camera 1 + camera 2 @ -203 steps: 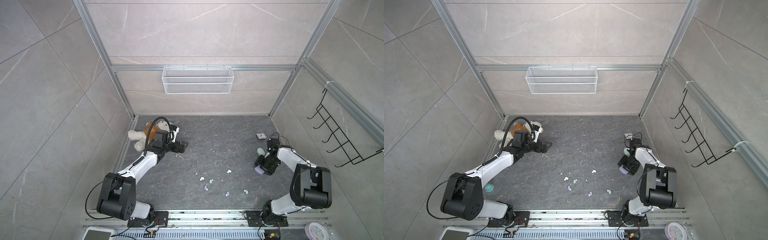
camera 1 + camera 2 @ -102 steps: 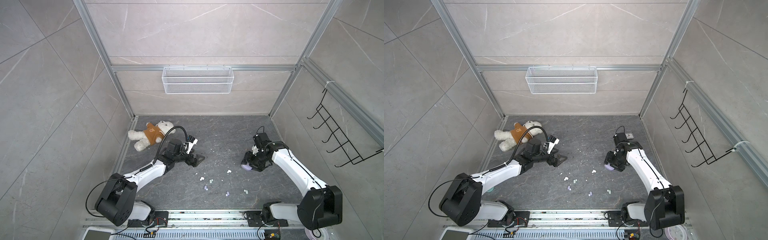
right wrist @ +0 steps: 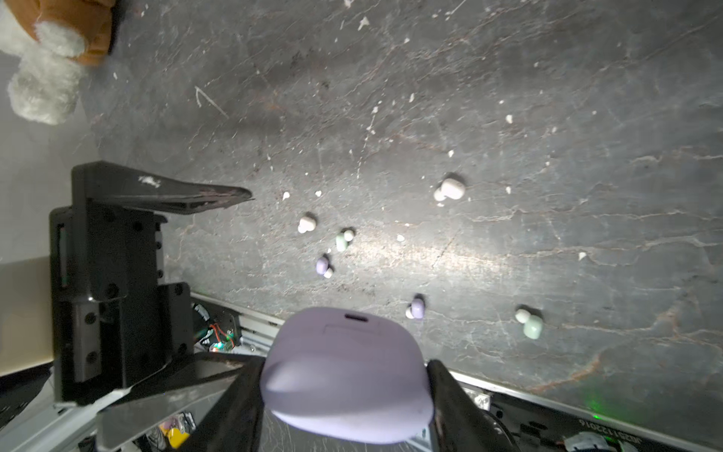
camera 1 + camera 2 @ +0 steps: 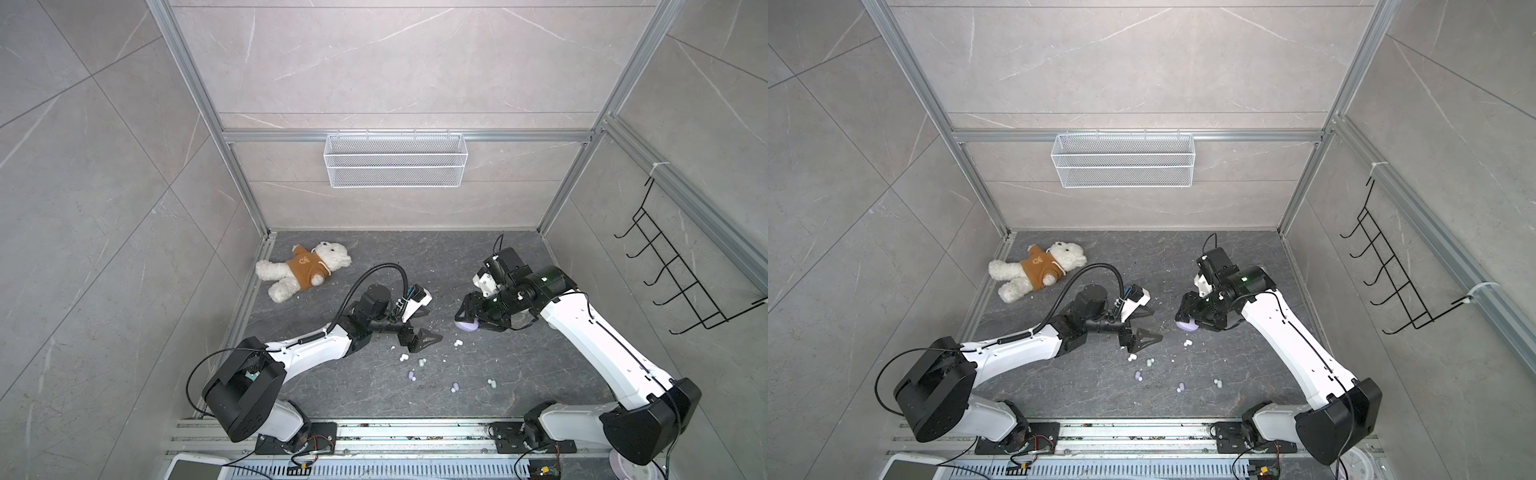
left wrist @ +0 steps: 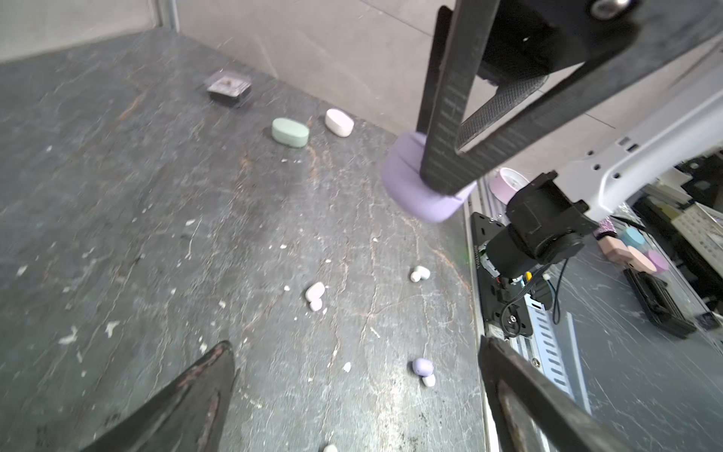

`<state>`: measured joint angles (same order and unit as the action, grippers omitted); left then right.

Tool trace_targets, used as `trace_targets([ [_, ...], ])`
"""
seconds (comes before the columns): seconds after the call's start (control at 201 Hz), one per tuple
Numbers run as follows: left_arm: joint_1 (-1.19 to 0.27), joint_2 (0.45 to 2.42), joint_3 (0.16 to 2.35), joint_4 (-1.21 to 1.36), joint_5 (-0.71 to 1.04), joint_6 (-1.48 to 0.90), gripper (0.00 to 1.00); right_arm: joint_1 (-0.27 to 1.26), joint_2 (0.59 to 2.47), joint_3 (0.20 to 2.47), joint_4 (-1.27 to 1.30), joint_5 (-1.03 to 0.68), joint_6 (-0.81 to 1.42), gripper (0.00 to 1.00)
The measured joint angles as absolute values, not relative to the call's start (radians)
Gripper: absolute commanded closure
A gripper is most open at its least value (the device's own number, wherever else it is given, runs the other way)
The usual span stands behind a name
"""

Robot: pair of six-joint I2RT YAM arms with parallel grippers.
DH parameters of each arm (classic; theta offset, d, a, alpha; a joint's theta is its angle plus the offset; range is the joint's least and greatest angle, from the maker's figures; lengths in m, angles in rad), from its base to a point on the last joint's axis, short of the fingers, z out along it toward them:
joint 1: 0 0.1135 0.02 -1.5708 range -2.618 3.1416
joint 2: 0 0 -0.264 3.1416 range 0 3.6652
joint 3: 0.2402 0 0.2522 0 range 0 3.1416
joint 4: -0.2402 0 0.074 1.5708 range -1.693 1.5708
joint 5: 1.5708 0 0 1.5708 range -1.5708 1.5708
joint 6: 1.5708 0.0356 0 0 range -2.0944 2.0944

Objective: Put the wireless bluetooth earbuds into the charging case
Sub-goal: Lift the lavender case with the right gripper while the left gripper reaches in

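Note:
My right gripper (image 4: 478,322) (image 3: 348,391) is shut on a lilac charging case (image 4: 467,327) (image 3: 348,375) (image 5: 422,191), lid closed, held well above the floor right of centre. Several tiny earbuds lie loose on the dark floor in front of it: white ones (image 4: 403,357) (image 4: 458,343), mint ones (image 4: 421,363) (image 4: 491,382) and lilac ones (image 4: 412,376) (image 4: 454,388). My left gripper (image 4: 419,338) (image 5: 356,344) is open and empty, well above the floor near the earbuds. The left wrist view shows a lilac earbud (image 5: 423,368) between its fingers, farther out.
A teddy bear (image 4: 303,270) lies at the back left. A closed mint case (image 5: 290,132), a white case (image 5: 339,122) and a small clear box (image 5: 229,86) sit near the right wall. A wire basket (image 4: 395,166) hangs on the back wall, a hook rack (image 4: 673,282) on the right wall.
The right gripper carried the lilac case from the right wall toward the middle. The left gripper swung from beside the teddy to the earbuds, still open.

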<state>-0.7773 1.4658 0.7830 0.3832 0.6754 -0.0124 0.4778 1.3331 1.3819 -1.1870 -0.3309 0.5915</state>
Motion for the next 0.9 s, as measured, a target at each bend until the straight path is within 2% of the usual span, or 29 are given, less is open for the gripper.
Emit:
trace_targets([
  [0.324, -0.801, 1.465, 0.813, 0.437, 0.773, 0.05, 0.08, 0.56, 1.375, 1.463, -1.216, -0.395, 0.585, 0.49],
  [0.896, -0.858, 1.475, 0.828, 0.477, 0.842, 0.086, 0.3, 0.583, 1.406, 1.472, -1.222, -0.447, 0.55, 0.49],
])
